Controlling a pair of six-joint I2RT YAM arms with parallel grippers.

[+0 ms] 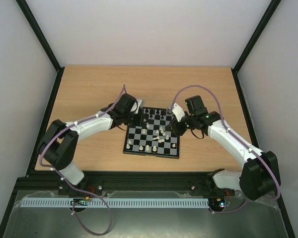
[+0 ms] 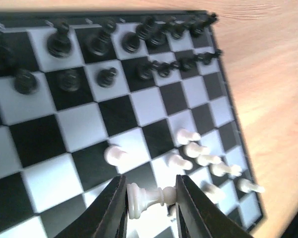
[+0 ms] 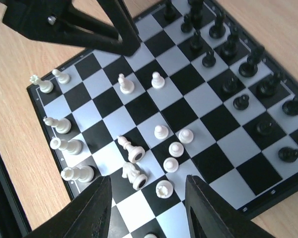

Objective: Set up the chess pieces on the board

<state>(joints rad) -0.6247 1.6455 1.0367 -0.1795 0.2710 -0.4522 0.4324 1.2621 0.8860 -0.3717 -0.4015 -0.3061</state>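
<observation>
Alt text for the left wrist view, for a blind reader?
The left gripper pinches a cream-white chess piece sideways above the black-and-pale checked board. Black pieces stand in two rows at the far edge; other white pieces cluster at right.

The left gripper (image 2: 150, 191) pinches a cream-white piece (image 2: 145, 198) sideways between its fingers (image 2: 113, 210), base against the left one and head against the right. Beyond the fingertips lies the board (image 2: 118, 115). Loose white pieces (image 2: 194, 148) cluster just ahead to the right, and black pieces (image 2: 131, 42) stand in two rows at its far edge
</observation>
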